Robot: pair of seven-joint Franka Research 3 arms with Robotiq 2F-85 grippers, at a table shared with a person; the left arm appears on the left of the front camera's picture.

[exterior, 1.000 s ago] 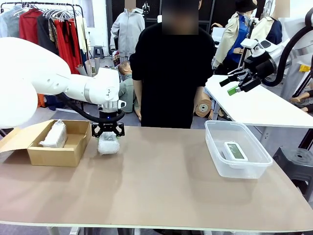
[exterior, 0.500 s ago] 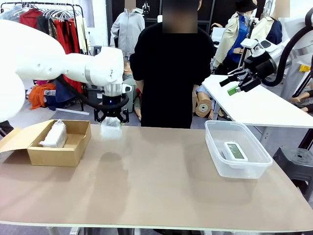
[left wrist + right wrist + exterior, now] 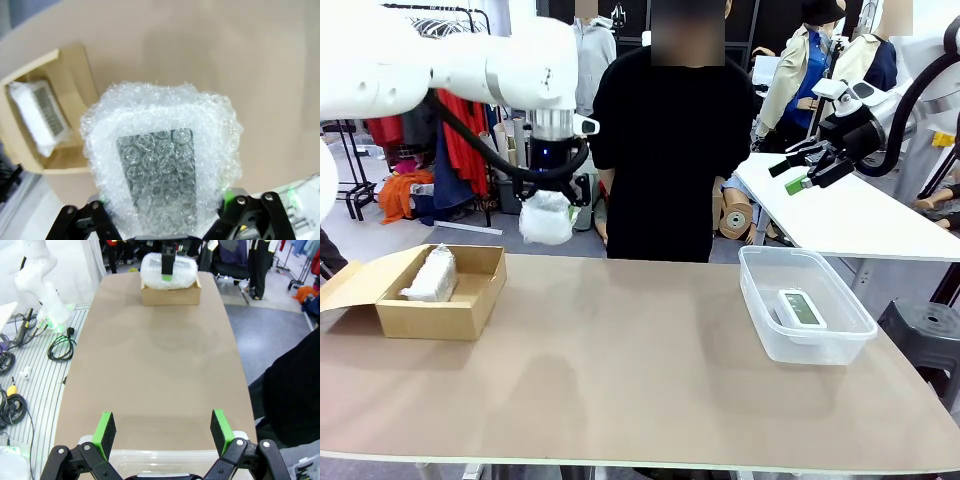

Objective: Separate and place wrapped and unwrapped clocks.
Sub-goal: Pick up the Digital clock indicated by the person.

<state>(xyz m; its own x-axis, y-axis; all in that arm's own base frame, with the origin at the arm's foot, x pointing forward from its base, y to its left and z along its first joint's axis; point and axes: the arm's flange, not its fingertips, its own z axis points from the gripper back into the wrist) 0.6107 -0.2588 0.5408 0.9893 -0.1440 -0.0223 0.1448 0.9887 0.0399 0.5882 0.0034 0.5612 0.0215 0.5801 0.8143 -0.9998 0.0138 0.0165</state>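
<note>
The left claw (image 3: 548, 205) pinched 1 wrapped clock (image 3: 546, 218) between its pads, the bundle hanging below it high over the worktop's (image 3: 640, 370) left half; 1 second earlier that bundle sat lower, just beside the cardboard box (image 3: 445, 300); a 2nd wrapped clock (image 3: 430, 273) lay inside the box; the bare clock (image 3: 801, 308) lay in the tub (image 3: 820, 345) near the right edge; the worktop's middle was bare; the right claw (image 3: 164, 432) stood spread above the tub.
</note>
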